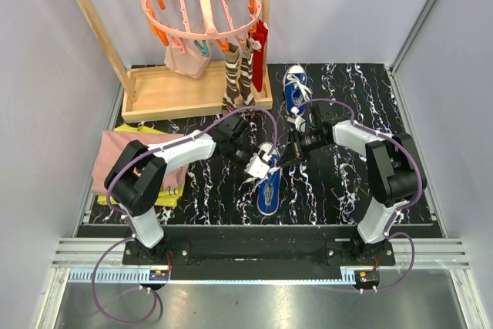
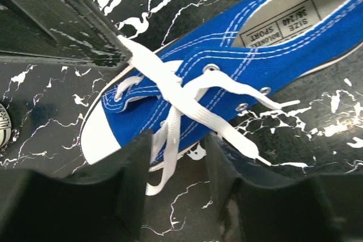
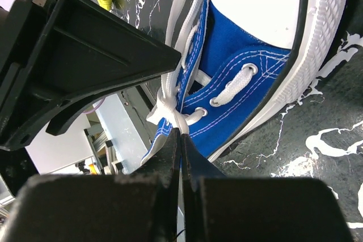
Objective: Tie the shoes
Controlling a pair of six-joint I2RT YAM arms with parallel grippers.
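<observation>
One blue sneaker (image 1: 269, 184) lies at the middle of the mat, toe toward the back. It fills the left wrist view (image 2: 227, 55) and the right wrist view (image 3: 244, 77). Its white laces (image 2: 170, 92) are crossed loosely over the tongue. My right gripper (image 1: 286, 153) is shut on a lace (image 3: 173, 111) and pulls it taut; its tips (image 3: 180, 134) meet just under the crossing. My left gripper (image 1: 256, 164) is open (image 2: 177, 160) over the toe end, with a loose lace end (image 2: 164, 162) hanging between its fingers. The second sneaker (image 1: 295, 88) lies farther back.
A wooden rack (image 1: 185, 90) with a pink peg hanger (image 1: 202, 1) and hanging socks (image 1: 239, 75) stands at the back left. Folded pink and yellow clothes (image 1: 115, 161) lie at the left edge. The mat (image 1: 385, 105) is black marbled.
</observation>
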